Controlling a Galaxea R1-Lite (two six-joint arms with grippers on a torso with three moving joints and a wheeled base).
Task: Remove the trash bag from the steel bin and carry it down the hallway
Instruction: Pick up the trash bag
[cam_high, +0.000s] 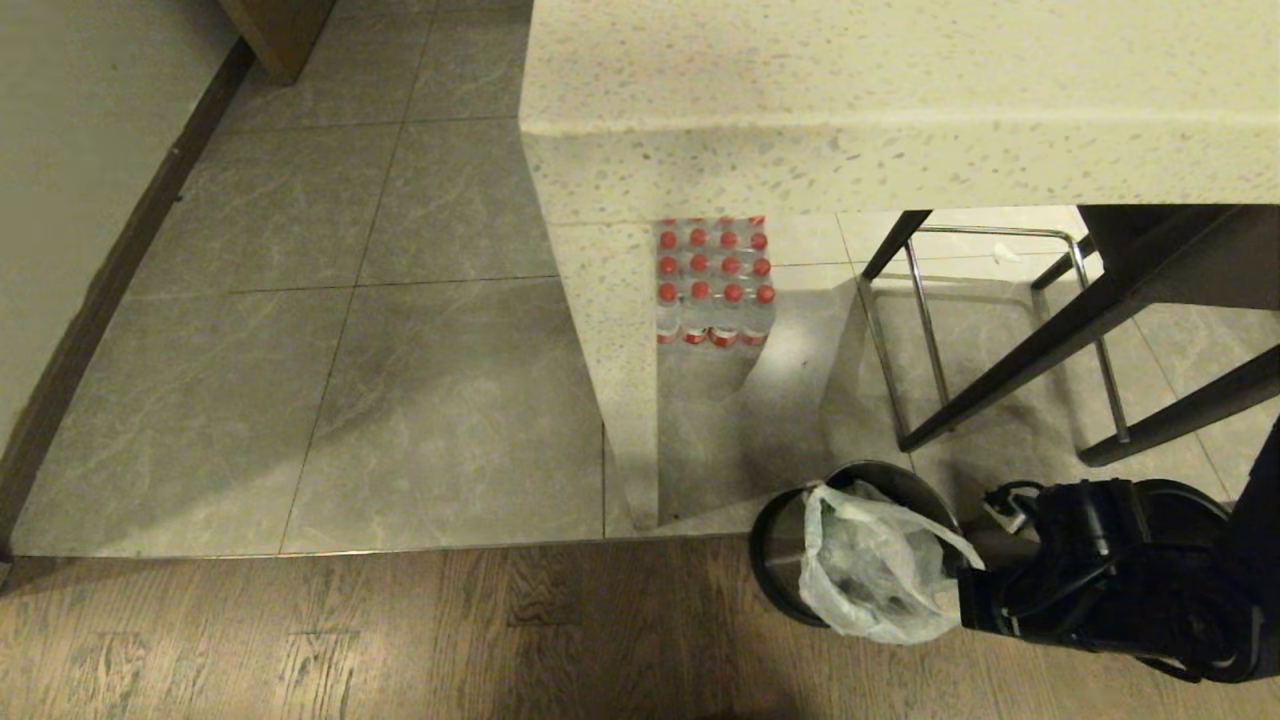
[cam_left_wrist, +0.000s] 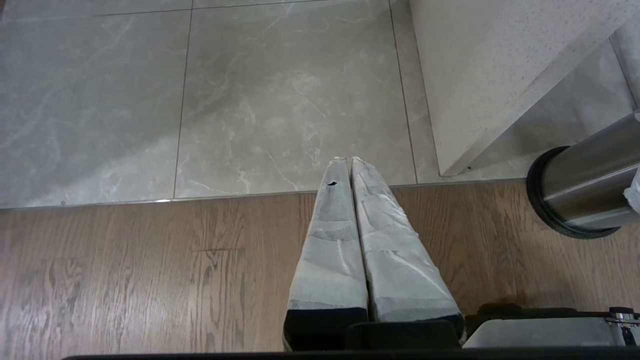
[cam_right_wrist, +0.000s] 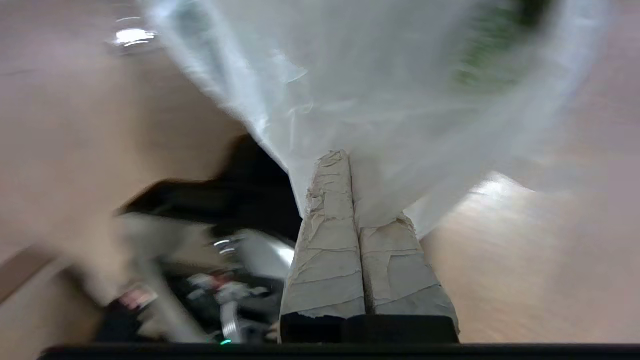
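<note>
A: Head view, item one: right gripper (cam_high: 968, 592) is reaching in from the lower right, its jaws pinching the edge of the trash bag (cam_high: 875, 570). The bag is hanging partly out of the steel bin (cam_high: 778, 560), draping over the bin's near rim. The bin is standing where the grey tiles (cam_high: 400, 400) are meeting the wooden floor (cam_high: 400, 640), just beside the speckled counter (cam_high: 800, 90).

B: Other entries there?

A: Pack of red-capped bottles (cam_high: 715, 285) is sitting under the counter; black stool legs (cam_high: 1050, 350) are standing behind the bin.

B: Left wrist view?

A: Left gripper (cam_left_wrist: 345, 162) is hanging over the wooden floor with its taped fingers (cam_left_wrist: 330, 240) pressed together, holding nothing. The bin's steel side and black ring are showing at one edge, well apart from it.

B: Right wrist view?

A: Right gripper's taped fingers (cam_right_wrist: 325, 240) are lying fully together, clamping a fold of the translucent bag, which is filling most of the frame; green printing is showing faintly. Everything behind is too blurred to list.
</note>
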